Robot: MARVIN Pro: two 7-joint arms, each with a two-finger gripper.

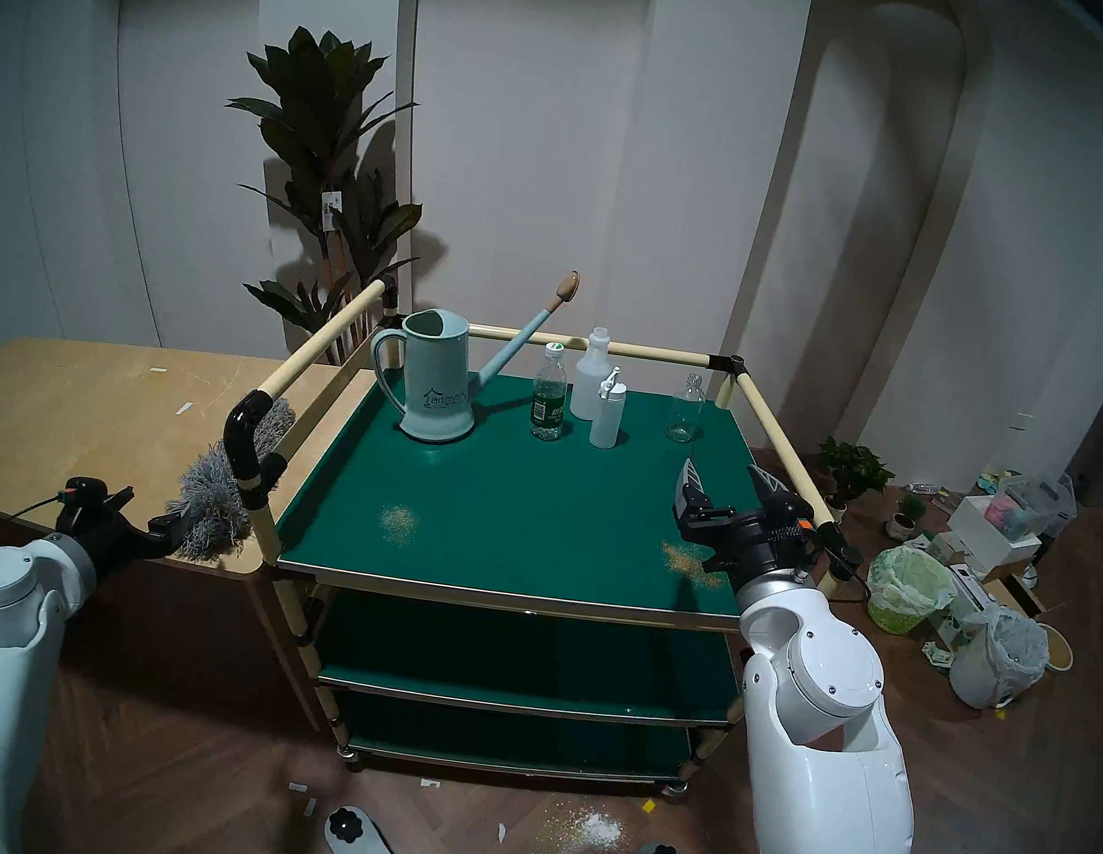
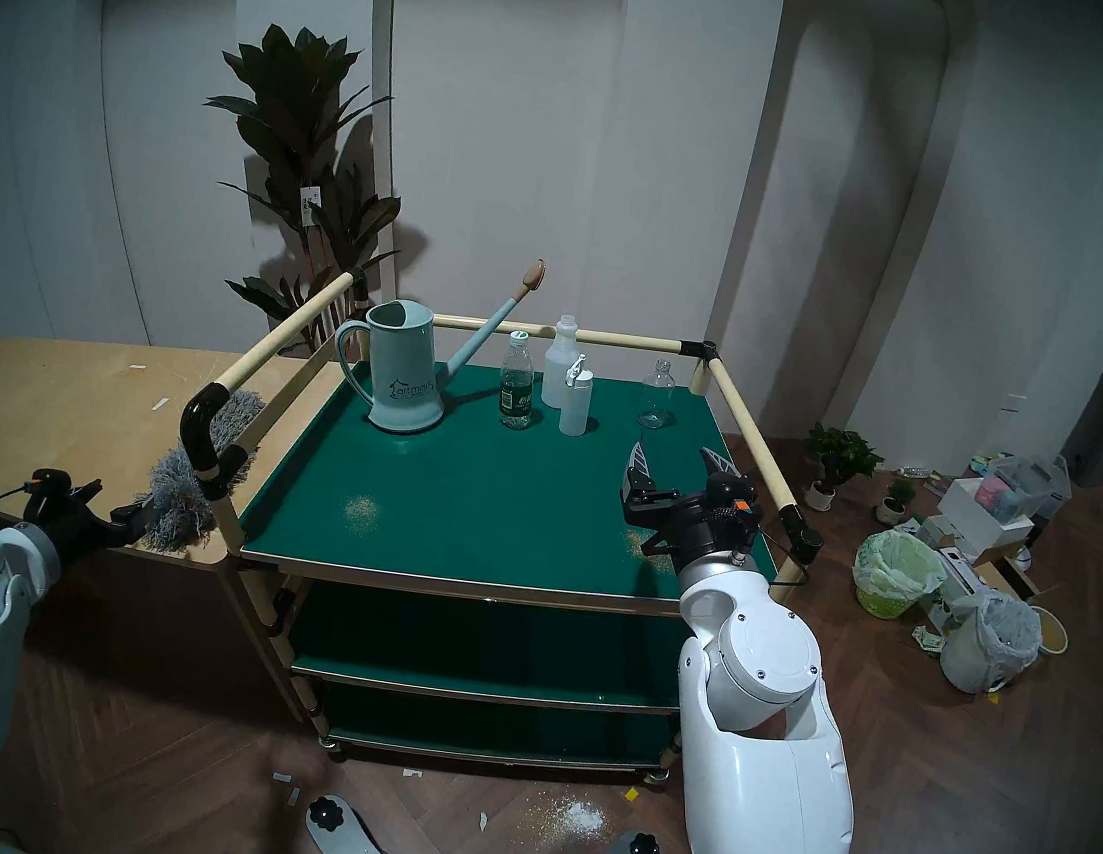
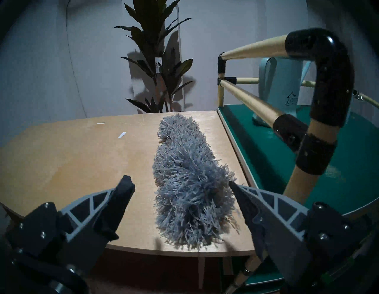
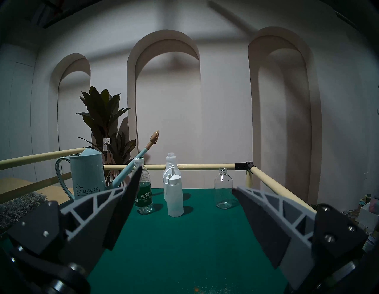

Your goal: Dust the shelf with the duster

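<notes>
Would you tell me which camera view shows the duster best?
The left wrist view: the duster lies whole on the wooden counter. Both head views show it partly behind the cart rail; the right wrist view catches only an edge.

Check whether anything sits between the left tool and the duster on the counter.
Nothing visible does. The left tool is open, its fingers either side of the duster, which lies on the counter. The cart rail stands off to one side.

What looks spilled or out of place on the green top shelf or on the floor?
Two small patches of sandy crumbs lie on the shelf near its front edge: one at the front left, one at the front right beside the right arm. White powder is also scattered on the floor below the cart. Nothing is tipped over.
</notes>
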